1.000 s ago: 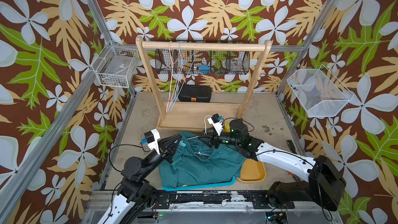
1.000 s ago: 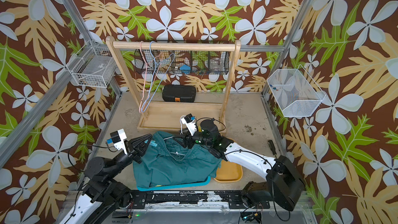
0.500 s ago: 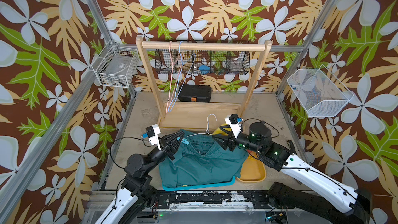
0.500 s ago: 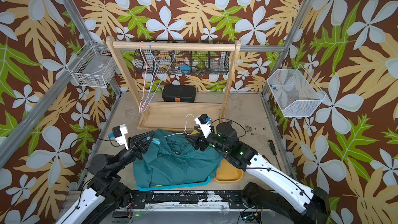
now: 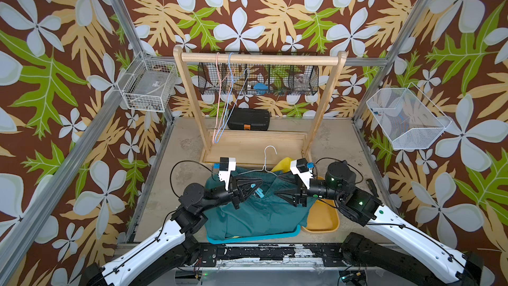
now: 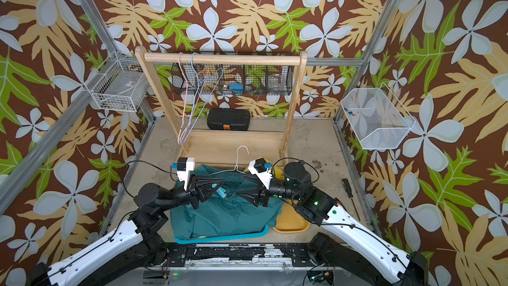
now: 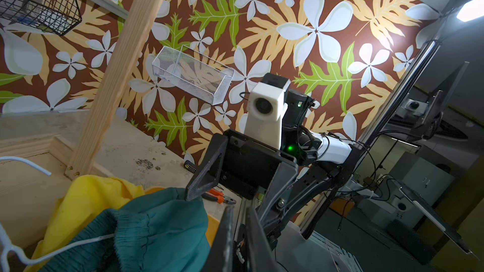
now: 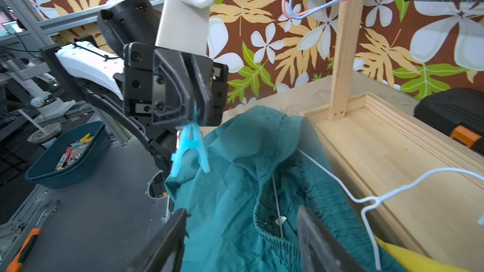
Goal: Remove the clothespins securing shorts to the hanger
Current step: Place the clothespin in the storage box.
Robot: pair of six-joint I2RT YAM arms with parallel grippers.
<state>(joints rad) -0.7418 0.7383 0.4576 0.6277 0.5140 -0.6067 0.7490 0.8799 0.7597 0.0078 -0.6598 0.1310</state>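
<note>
**Item 1, upper left of a top view:** white wire basket (image 5: pixel 148 86) on the frame. Not in play.

**Item 2, left of centre:** left hand (image 5: pixel 259 188), pressed together on 1 light-blue clothespin (image 5: pixel 259 191), above the teal shorts (image 5: pixel 255 215). In the right wrist view the pin hangs below the fingers with its 2 legs splayed. It seems clear of the cloth, though fabric lies close behind.

**Item 3, centre:** teal shorts heaped on a blue tray (image 5: pixel 247 238) on the surface (image 5: pixel 187 144). The waistband faces the top of the frame and is threaded on 1 white hanger (image 5: pixel 265 159). The hook points toward the wooden rack (image 5: pixel 258 57). No other clothespin shows on the waistband.

**Item 4, just above centre:** yellow shorts (image 5: pixel 284 162), beyond the teal pair and mostly hidden.

**Item 5, right of centre:** right hand (image 5: pixel 276 185), spread and empty, over the waistband beside the hanger.

**Item 6, far right:** mesh basket (image 5: pixel 406 119). The small coloured bits inside are too small to name.

**Step in hand:** 1 pin looks freed and ready to be carried off.

**Next move:** pass it to the right hand and release. The dark bin (image 8: pixel 68 153) of pegs at lower left of the right wrist view seems the likely drop-off after that. The right hand is placed to receive the pin. Folds may hide further pins.
</note>
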